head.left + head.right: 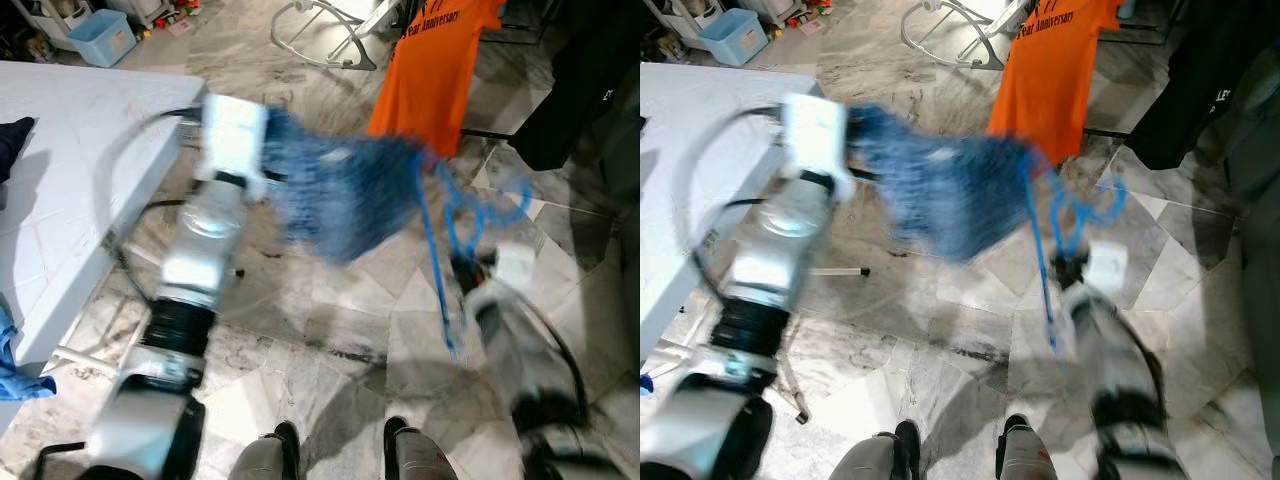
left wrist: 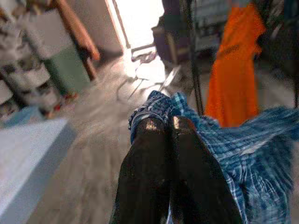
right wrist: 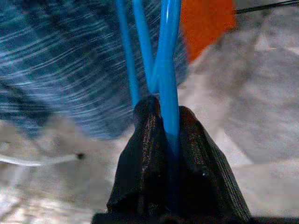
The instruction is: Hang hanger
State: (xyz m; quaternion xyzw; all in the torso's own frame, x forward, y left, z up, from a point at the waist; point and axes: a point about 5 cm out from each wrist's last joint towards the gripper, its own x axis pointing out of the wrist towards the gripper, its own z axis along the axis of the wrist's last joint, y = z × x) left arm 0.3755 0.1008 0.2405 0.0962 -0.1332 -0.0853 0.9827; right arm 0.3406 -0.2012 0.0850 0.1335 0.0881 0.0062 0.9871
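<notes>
I'm mid-carry. My right hand is clamped on the blue hanger; my left hand is pinched together on the blue checked shirt hung from it, held above the floor. The rack with the orange shirt sits at one o'clock. Next I'd close in, lift and hook the hanger on its rail.

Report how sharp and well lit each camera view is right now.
Both eye views: motion blur smears the blue plaid shirt and both arms, though the floor is fairly crisp. Left wrist view: bright glare from the doorway, left gripper sharp, background soft. Right wrist view: right gripper and blue hanger clear, shirt blurred.
</notes>
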